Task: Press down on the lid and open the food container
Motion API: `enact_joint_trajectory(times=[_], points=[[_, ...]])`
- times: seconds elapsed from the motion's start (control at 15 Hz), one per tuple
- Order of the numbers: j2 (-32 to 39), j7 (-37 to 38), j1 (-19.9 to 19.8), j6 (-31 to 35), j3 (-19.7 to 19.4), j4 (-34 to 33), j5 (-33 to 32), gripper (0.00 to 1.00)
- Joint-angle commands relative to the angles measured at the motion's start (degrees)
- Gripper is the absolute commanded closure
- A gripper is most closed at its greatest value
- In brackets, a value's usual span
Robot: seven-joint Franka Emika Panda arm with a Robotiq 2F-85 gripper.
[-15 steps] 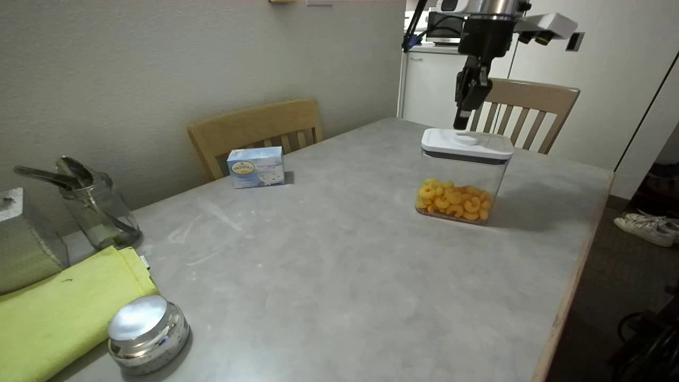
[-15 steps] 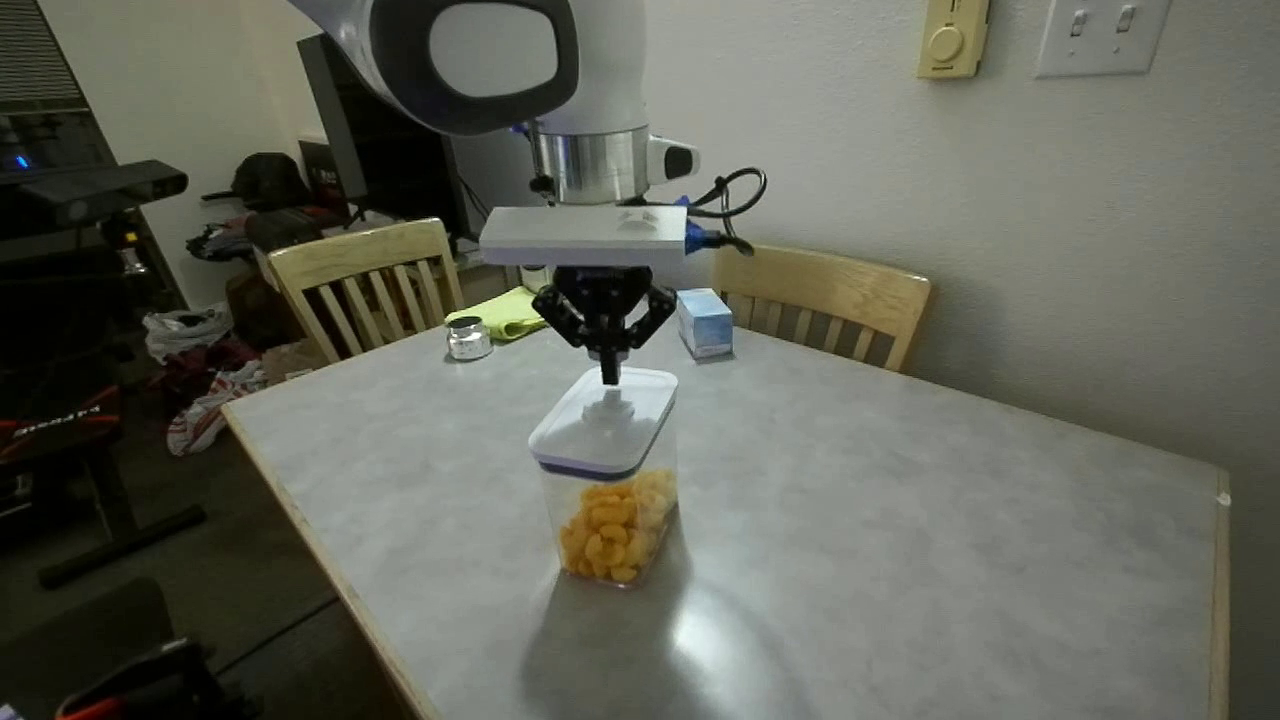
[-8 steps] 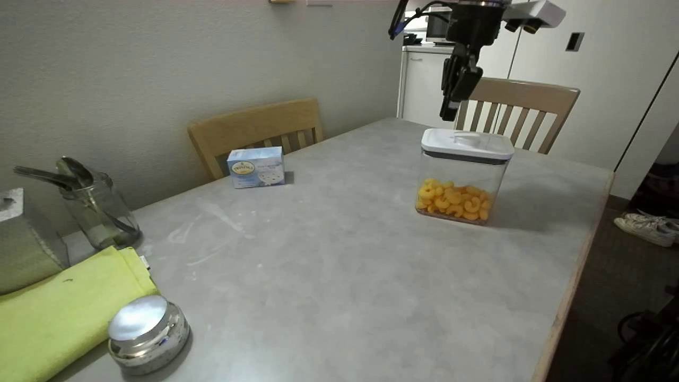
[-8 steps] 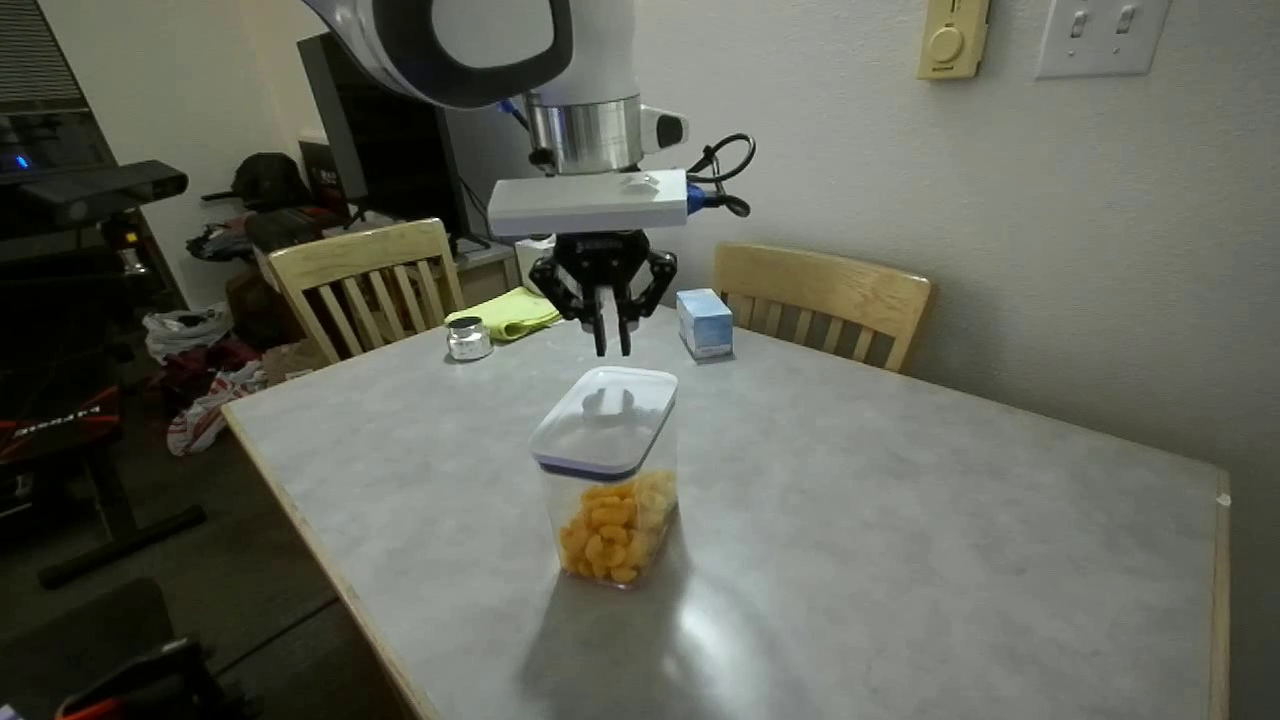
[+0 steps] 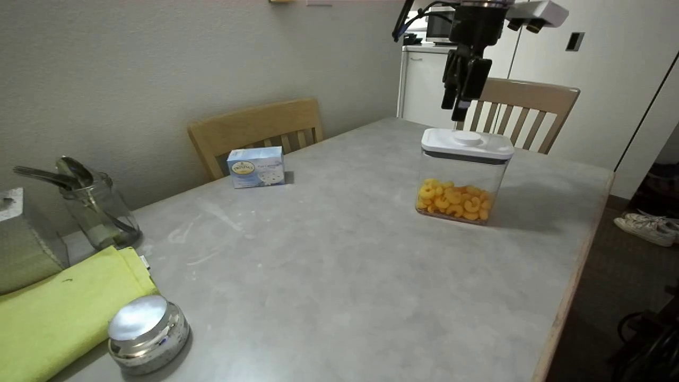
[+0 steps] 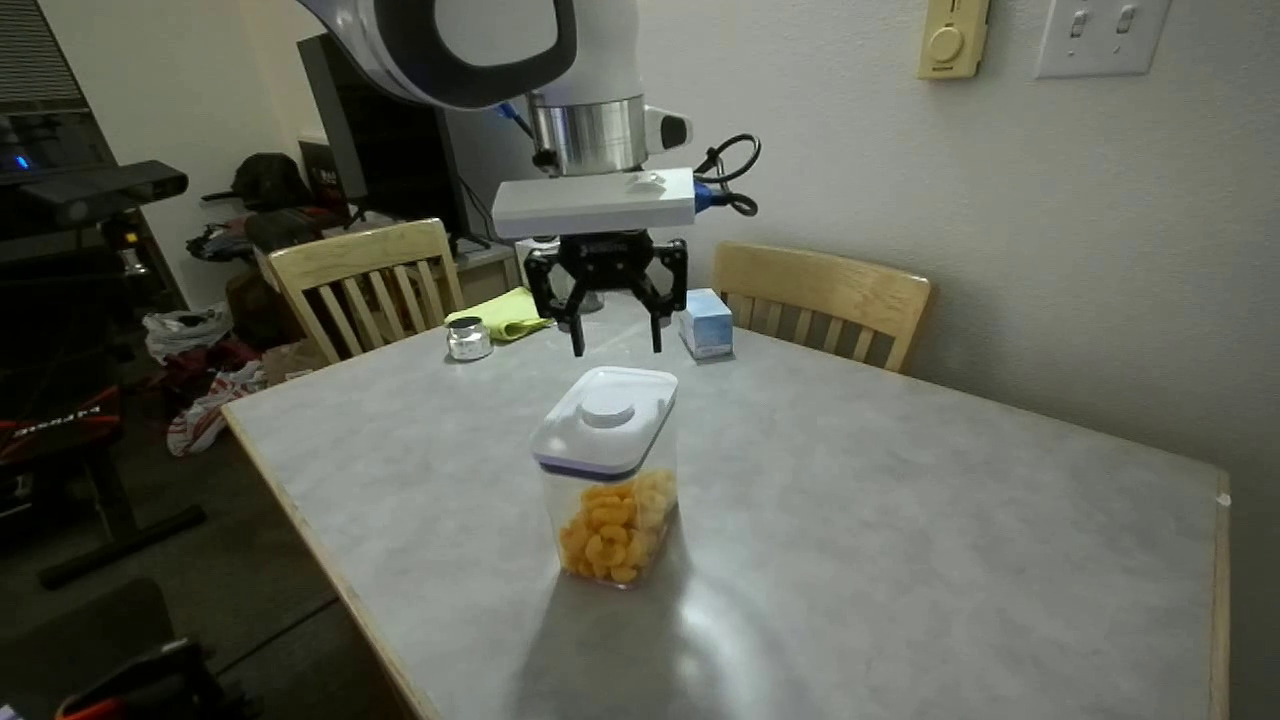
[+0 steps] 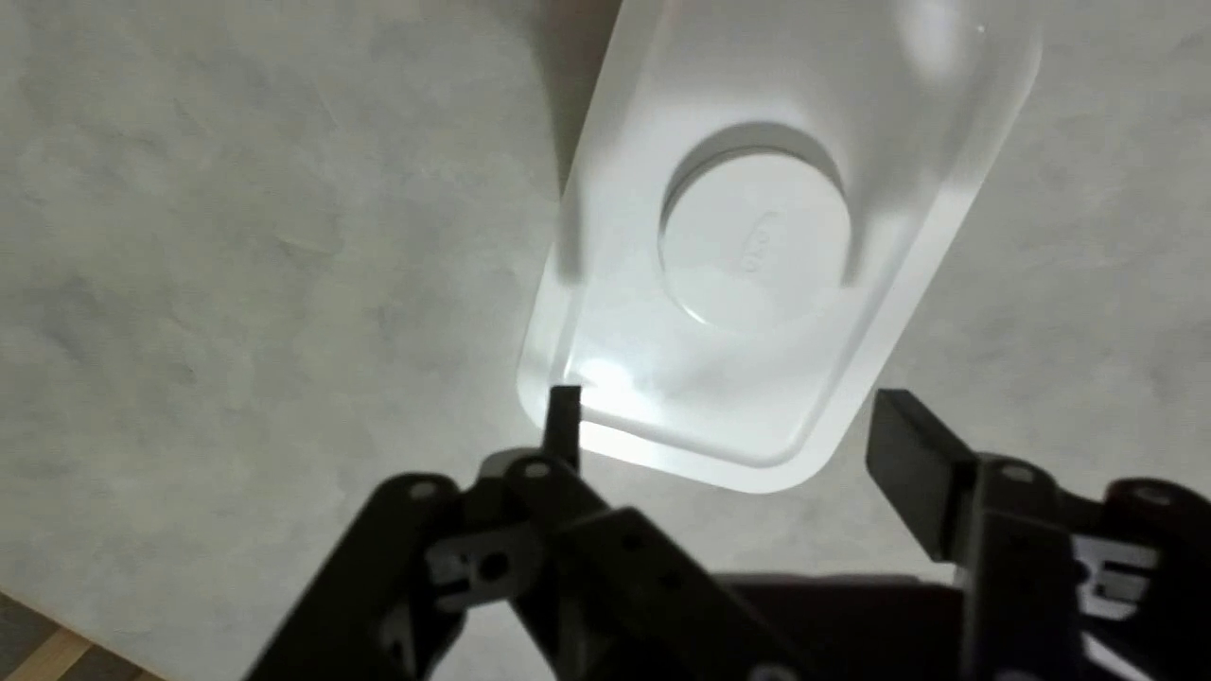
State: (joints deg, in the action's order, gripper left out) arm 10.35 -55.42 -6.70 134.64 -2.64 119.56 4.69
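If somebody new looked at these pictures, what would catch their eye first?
Probably the clear food container on the table, its orange-yellow snack pieces showing below a white lid. Above it hangs the black gripper, jaws apart. Then the bright yellow cloth, lower left in an exterior view, beside a shiny tin.

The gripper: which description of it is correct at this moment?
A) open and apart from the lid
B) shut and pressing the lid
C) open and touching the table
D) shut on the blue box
A, because in an exterior view the gripper has its jaws apart, and a gap shows between it and the lid.
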Motion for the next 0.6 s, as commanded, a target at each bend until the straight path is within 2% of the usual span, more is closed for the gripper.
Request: enact_joint_trajectory(times=[0.0,0.53], points=[[-1.25,-0.22,-0.83,-0.38,0.04,2.21,0.04,0.0],[-2.04,2.18,-1.33,-0.2,-0.27,6.43,0.32,0.0]])
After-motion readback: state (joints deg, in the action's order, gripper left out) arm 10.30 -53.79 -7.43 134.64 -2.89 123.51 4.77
